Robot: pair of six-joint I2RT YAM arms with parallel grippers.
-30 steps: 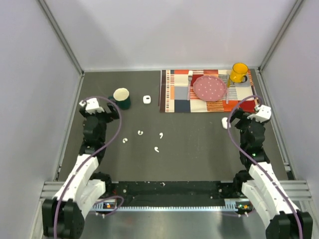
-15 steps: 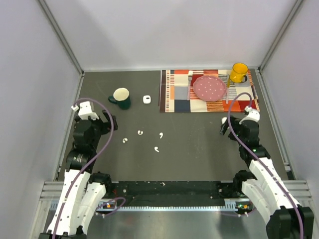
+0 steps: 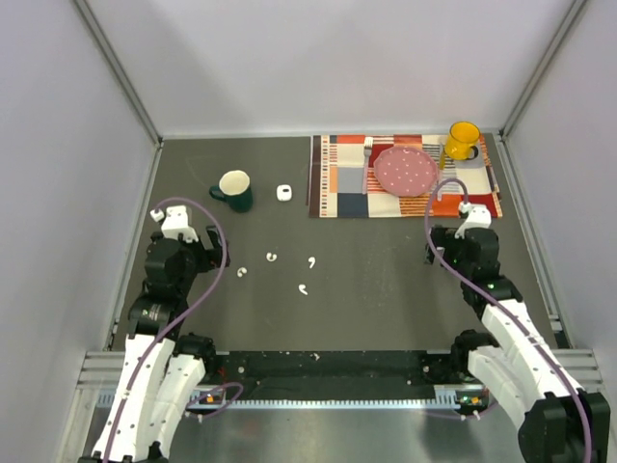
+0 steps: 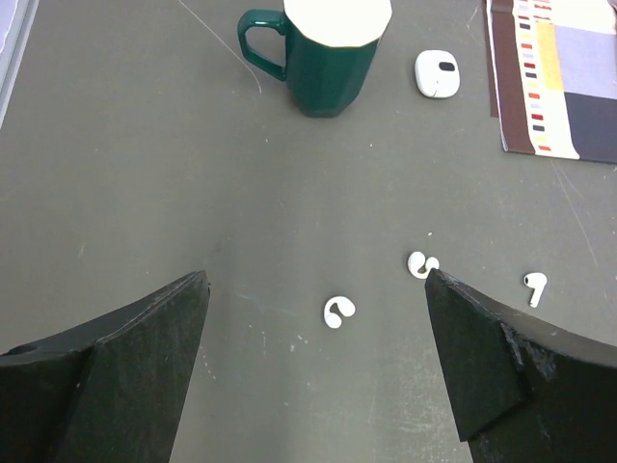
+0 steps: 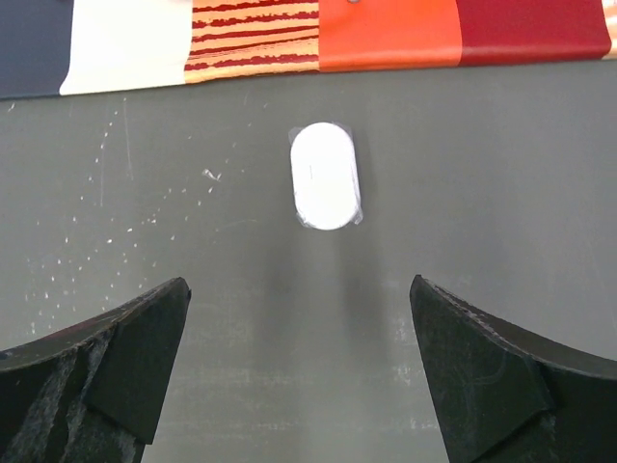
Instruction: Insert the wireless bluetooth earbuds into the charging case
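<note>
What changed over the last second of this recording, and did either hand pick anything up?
The left arm drew back from the green mug toward the near edge, and its left hand now faces the earbuds. The right arm swung left, and the right hand faces the white oval case. Both hands stayed open, and nothing was gripped or released. The earbuds, mug and case did not move.

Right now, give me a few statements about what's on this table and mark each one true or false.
1. The left tool and right tool are both open and empty. True.
2. The green mug lies on its side. False: it stands upright.
3. Four earbuds lie loose on the table. True.
4. The plate sits on bare table. False: it sits on the mat.
</note>
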